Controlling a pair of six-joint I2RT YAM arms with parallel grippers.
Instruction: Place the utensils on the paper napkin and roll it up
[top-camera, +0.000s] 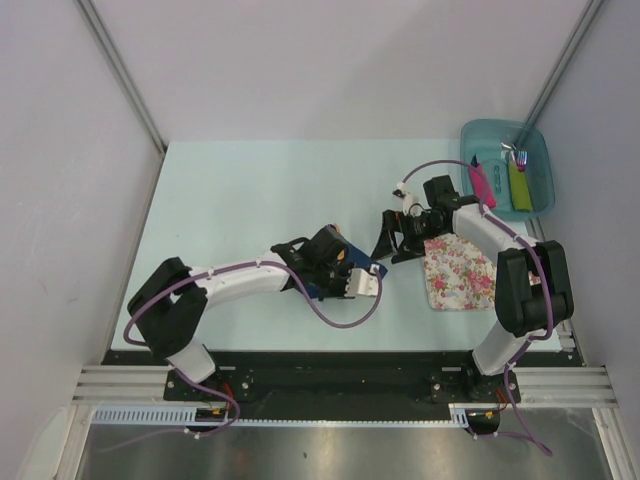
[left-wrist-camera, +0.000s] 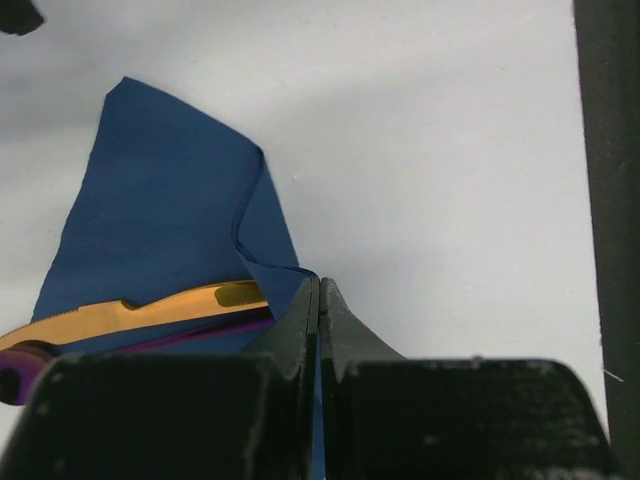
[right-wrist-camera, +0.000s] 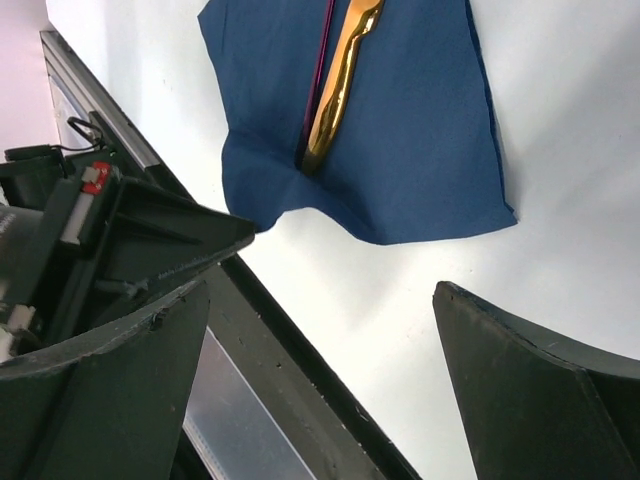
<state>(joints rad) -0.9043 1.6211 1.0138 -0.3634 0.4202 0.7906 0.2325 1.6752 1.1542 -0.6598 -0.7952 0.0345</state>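
The dark blue paper napkin (left-wrist-camera: 160, 200) lies on the table with one edge lifted and folded. On it lie the utensils, side by side: a tan knife (left-wrist-camera: 130, 312) and a purple spoon (left-wrist-camera: 20, 370). My left gripper (left-wrist-camera: 320, 285) is shut on the napkin's raised edge. In the right wrist view the napkin (right-wrist-camera: 400, 130) carries the knife (right-wrist-camera: 340, 80) and the spoon's thin handle (right-wrist-camera: 318, 80). My right gripper (right-wrist-camera: 322, 290) hangs open just beside the napkin, holding nothing. In the top view the left gripper (top-camera: 368, 278) covers most of the napkin (top-camera: 378, 268), and the right gripper (top-camera: 392, 245) is close by.
A floral mat (top-camera: 458, 272) lies to the right, under the right arm. At the back right stands a teal bin (top-camera: 540, 150) holding cutlery rolled up in pink and green napkins. The table's black front rail (right-wrist-camera: 300, 350) runs close to the napkin.
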